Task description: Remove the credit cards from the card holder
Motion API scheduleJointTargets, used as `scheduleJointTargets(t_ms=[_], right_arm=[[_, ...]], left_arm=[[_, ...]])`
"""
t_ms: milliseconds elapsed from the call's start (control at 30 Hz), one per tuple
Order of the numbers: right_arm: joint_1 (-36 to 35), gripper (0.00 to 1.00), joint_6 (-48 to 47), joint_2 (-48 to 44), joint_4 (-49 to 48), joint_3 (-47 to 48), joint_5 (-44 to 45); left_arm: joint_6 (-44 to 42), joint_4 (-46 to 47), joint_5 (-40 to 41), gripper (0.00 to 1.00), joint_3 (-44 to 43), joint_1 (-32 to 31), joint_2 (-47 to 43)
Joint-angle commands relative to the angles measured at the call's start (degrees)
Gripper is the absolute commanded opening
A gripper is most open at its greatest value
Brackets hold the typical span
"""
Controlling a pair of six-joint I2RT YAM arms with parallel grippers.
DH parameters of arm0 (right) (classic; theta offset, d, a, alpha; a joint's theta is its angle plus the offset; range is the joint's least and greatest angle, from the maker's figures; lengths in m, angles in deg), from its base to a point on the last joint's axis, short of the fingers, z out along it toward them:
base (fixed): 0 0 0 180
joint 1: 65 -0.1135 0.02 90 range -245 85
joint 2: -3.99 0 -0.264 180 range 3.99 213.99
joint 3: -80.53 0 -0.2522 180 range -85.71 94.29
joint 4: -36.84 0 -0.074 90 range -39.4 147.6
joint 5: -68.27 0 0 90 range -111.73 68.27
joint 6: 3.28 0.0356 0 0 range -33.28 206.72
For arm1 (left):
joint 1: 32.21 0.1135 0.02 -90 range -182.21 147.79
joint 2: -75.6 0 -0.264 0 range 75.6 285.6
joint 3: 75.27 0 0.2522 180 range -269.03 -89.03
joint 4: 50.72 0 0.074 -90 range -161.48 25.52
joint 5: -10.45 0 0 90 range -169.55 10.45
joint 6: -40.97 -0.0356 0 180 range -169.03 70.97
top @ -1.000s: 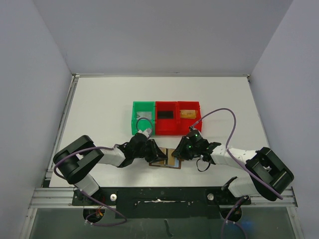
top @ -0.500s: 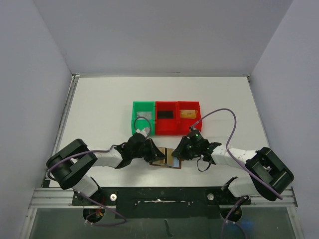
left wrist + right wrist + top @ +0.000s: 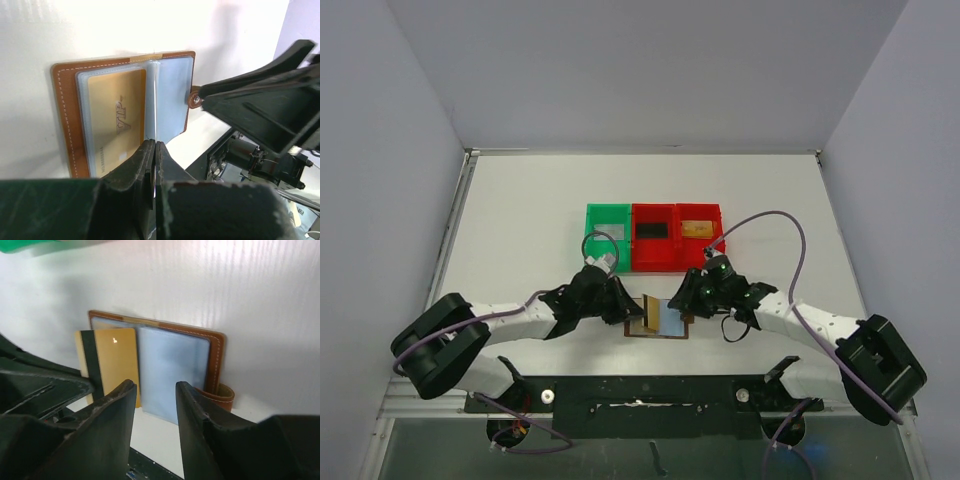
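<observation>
The open card holder (image 3: 65, 115) lies between both arms. Its gold credit card (image 3: 117, 125) is nearer the left gripper (image 3: 154, 150), which is closed narrow at the sleeve edge. The right gripper (image 3: 155, 385) is parted, holding nothing.

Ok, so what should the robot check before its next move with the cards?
1. Wallet lies open: ok.
2. Left pincer shut on the raised gold card: ok.
3. Raised gold card pulled fully free: cannot tell.
4. Right pincer open, over the wallet: ok.
5. VIP card out of the wallet: not ok, it is tucked inside.
</observation>
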Motion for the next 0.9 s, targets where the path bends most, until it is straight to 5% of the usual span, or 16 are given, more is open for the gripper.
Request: scheduleJointTargets(t_ms=[0, 433, 667, 867], right_arm=[[0.9, 0.43, -2.7, -5.1, 0.4, 4.6, 0.2], [5.0, 0.86, -3.3, -15.0, -12.4, -2.2, 2.0], [9.7, 0.90, -4.8, -16.4, -15.1, -3.4, -7.3], [17.0, 0.87, 2.0, -16.1, -32.8, -10.2, -21.9]], left_arm=[[-2.9, -3.3, 1.9, 0.00, -3.0, 0.6, -3.3], [-7.3, -3.5, 2.2, 0.00, -2.9, 1.4, -12.2], [-6.4, 2.9, -0.5, 0.00, -0.2, 1.7, -17.2], [-4.5, 7.7, -1.7, 0.00, 2.5, 1.9, -20.0]])
